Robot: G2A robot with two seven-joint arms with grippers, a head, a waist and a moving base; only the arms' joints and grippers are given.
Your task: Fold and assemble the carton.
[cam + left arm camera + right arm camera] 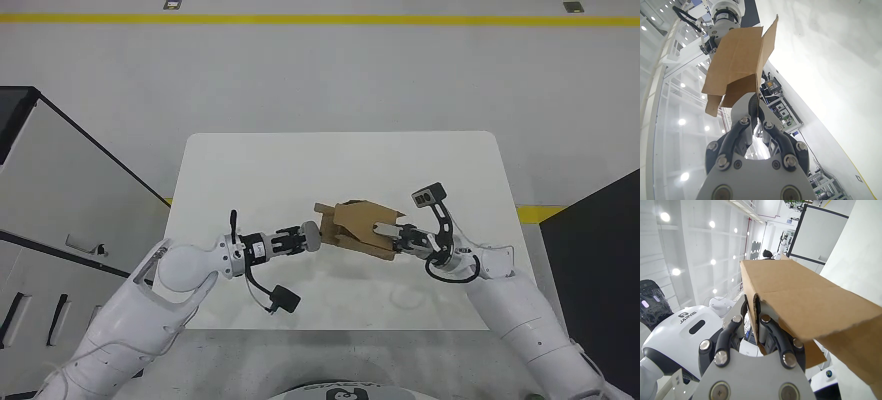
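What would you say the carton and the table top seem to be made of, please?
The carton looks like brown corrugated cardboard, matt and uncoated: fluting shows along the cut edge that the right pincer clamps, and creases are scored in its panels. The table top is white, smooth and evenly dull, perhaps laminate or painted board; the look leaves that open.

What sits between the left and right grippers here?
Only the carton: in the top view it spans the gap, with the left gripper and right gripper each shut on one end of it.
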